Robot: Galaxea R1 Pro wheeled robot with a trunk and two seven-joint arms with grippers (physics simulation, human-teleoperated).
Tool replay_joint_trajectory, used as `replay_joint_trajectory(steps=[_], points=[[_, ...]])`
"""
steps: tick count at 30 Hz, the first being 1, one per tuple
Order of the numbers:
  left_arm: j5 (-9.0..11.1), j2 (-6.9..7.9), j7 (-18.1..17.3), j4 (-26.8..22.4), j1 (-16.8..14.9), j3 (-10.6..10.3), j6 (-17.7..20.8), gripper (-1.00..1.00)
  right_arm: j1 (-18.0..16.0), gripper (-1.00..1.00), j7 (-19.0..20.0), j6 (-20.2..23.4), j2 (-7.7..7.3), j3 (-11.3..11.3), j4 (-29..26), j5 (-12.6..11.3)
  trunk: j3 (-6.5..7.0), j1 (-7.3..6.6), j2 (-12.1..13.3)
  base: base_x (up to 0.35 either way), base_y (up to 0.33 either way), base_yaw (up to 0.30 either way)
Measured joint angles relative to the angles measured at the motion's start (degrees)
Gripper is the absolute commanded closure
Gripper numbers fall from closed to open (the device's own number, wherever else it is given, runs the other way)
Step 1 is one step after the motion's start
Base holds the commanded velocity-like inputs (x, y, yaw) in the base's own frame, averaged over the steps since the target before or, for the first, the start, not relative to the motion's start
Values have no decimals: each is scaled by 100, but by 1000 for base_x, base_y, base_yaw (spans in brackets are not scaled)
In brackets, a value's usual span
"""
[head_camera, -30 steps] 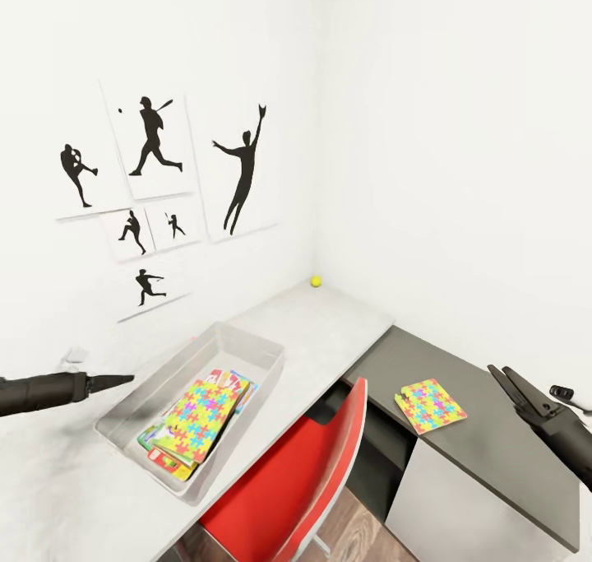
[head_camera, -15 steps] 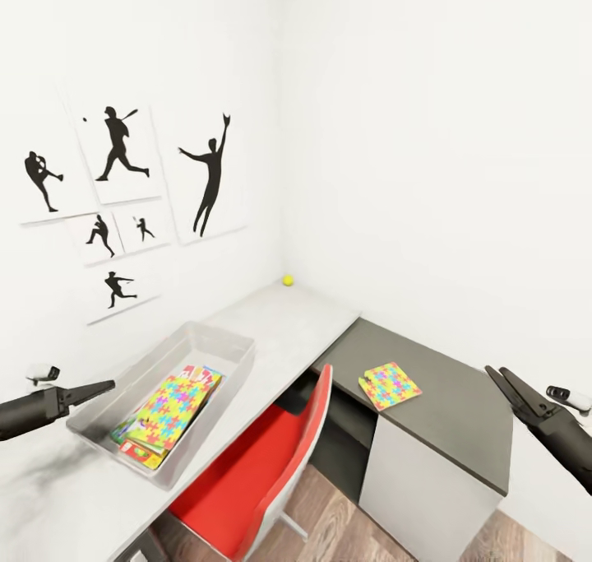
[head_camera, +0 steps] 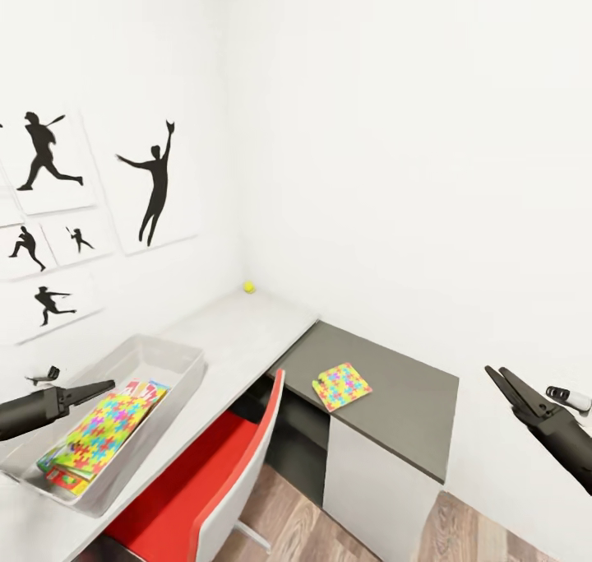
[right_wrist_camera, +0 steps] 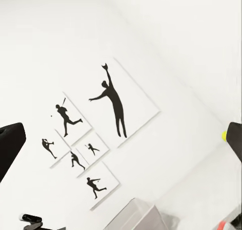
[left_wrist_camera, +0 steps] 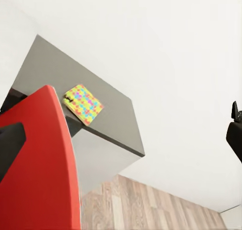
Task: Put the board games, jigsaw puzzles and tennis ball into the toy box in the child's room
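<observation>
The pale grey toy box (head_camera: pixel 168 353) stands on the table (head_camera: pixel 238 327) at the left. A jigsaw puzzle (head_camera: pixel 94 430) lies on top inside it, with board games' (head_camera: pixel 59 477) edges showing beneath. A second jigsaw puzzle (head_camera: pixel 341 385) (left_wrist_camera: pixel 83 104) lies on the dark cabinet top (head_camera: pixel 403 381). The tennis ball (head_camera: pixel 248 286) (right_wrist_camera: pixel 224 135) sits in the table's far corner by the wall. My left gripper (head_camera: pixel 107 386) hovers open over the box's near left side. My right gripper (head_camera: pixel 499 373) hangs open in the air right of the cabinet. The bed is out of view.
A red chair (head_camera: pixel 205 463) (left_wrist_camera: pixel 40 164) is pushed under the table between the box and the cabinet. White walls close the corner, with black silhouette posters (head_camera: pixel 152 183) on the left wall. Wood floor (head_camera: pixel 460 529) lies open right of the cabinet.
The whole picture has slid left, so the camera has turned right. Both arms hold the same pose. Nothing on the table has moved.
</observation>
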Motion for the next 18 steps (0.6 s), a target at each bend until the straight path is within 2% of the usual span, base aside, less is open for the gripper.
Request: replay_joint_trajectory(steps=[8,18], points=[[-1,0,0,-1,0,0,-2,-100,0,-100,-13,-2,3,0,5,3,63,1,0,55,-244,-186],[-3,-8,-1,-3,-2,-8,-2,-100,-2,-100,-48,-18,3,1,31,17,133,2,-5,4,-35,-180]])
